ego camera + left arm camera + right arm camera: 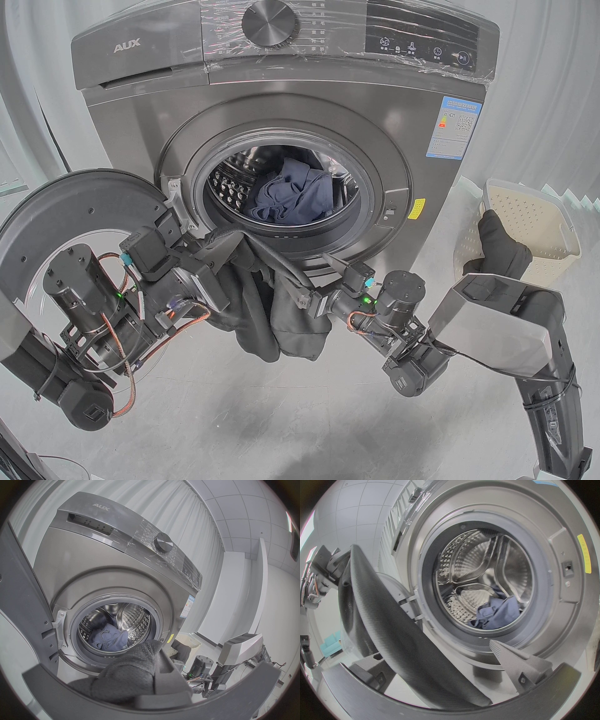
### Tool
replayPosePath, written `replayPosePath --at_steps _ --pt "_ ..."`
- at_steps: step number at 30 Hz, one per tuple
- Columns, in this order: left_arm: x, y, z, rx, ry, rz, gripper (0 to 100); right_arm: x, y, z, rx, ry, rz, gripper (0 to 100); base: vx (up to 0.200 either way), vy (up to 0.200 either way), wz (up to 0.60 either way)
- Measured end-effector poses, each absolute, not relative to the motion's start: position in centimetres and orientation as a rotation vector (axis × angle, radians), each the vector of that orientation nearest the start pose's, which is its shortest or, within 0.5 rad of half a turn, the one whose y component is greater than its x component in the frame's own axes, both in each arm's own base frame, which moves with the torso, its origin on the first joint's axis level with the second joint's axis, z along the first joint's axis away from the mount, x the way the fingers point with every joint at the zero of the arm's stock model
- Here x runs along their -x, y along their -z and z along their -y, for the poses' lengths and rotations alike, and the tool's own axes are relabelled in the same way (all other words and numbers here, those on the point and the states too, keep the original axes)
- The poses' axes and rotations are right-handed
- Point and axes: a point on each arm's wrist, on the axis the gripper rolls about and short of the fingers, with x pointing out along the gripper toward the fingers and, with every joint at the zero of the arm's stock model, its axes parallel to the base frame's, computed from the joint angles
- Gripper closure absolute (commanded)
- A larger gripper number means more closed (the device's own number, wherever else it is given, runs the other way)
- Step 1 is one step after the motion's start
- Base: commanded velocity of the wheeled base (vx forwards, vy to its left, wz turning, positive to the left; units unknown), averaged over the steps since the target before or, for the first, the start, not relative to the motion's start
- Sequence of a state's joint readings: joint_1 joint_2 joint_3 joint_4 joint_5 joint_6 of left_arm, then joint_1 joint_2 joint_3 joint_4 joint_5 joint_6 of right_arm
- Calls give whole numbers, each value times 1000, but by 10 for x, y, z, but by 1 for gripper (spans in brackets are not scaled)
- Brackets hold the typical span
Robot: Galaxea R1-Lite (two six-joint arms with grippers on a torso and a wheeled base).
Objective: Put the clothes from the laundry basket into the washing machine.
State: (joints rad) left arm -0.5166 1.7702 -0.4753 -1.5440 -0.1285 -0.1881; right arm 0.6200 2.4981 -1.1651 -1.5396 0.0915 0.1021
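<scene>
The grey washing machine (281, 112) stands with its round door (69, 219) swung open to the left. A blue garment (294, 194) lies in the drum (484, 577). A dark grey garment (275, 312) hangs in front of the opening, below its rim. My left gripper (209, 253) is shut on one bunched end of it (134, 670). My right gripper (319, 281) is open just to the right; a stretched band of the garment (393, 630) runs across one finger, and the other finger (515, 664) is bare.
A cream laundry basket (537, 219) sits on the floor right of the machine, with a black garment (500, 247) draped over its near rim. The light floor (250, 406) lies in front of the machine.
</scene>
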Motion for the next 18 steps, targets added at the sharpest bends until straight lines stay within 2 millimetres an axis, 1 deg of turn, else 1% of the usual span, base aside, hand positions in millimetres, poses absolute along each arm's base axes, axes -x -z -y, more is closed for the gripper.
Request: replayPosePath --at_steps 3,8,13,18 --pt "-241 -172 140 230 662 188 100 -371 -51 -263 -153 -697 168 0 0 0 0" --pt "-242 -172 140 229 662 188 100 -373 -60 -258 -156 -673 184 0 0 0 0" --pt "-241 -171 140 228 663 186 100 -370 -65 -263 -152 -685 186 0 0 0 0" --pt "-241 -170 140 228 663 184 100 -359 -66 -278 -150 -736 185 0 0 0 0"
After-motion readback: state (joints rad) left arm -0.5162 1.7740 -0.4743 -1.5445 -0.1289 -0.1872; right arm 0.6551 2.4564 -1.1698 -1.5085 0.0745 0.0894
